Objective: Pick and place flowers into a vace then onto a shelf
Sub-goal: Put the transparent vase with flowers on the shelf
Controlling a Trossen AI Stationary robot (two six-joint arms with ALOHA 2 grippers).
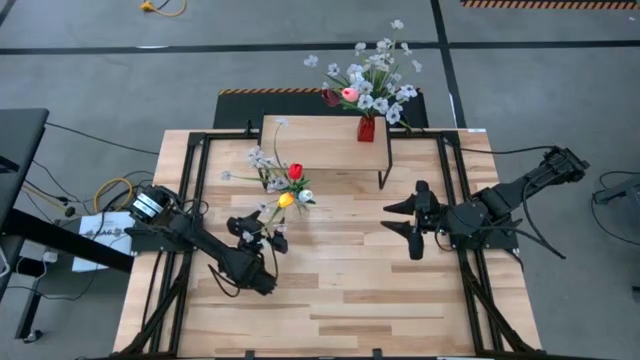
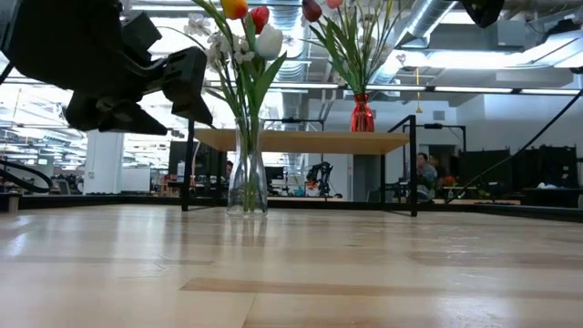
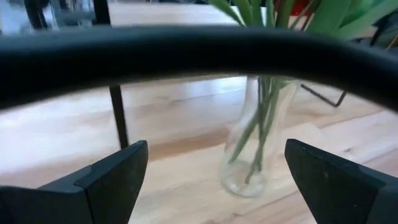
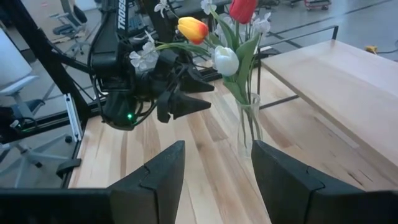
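A clear glass vase (image 1: 283,212) stands on the tabletop near the shelf's left leg. It holds red, orange-yellow and white tulips (image 4: 214,37) and a white-lilac spray (image 1: 264,160). A small red vase (image 1: 366,128) with a fuller bunch of flowers (image 1: 370,80) stands on the light-wood shelf (image 1: 320,140). My left gripper (image 1: 262,234) is open just on the near side of the clear vase (image 3: 252,155), its fingers to either side and apart from the glass. My right gripper (image 1: 386,217) is open to the vase's right, pointing at the clear vase (image 4: 249,127) from a distance.
The shelf's black left leg stands just behind and slightly to the left of the clear vase (image 2: 247,173). Bare tabletop (image 1: 340,290) lies along the near side between the arms. People and equipment show in the room beyond the table (image 2: 424,173).
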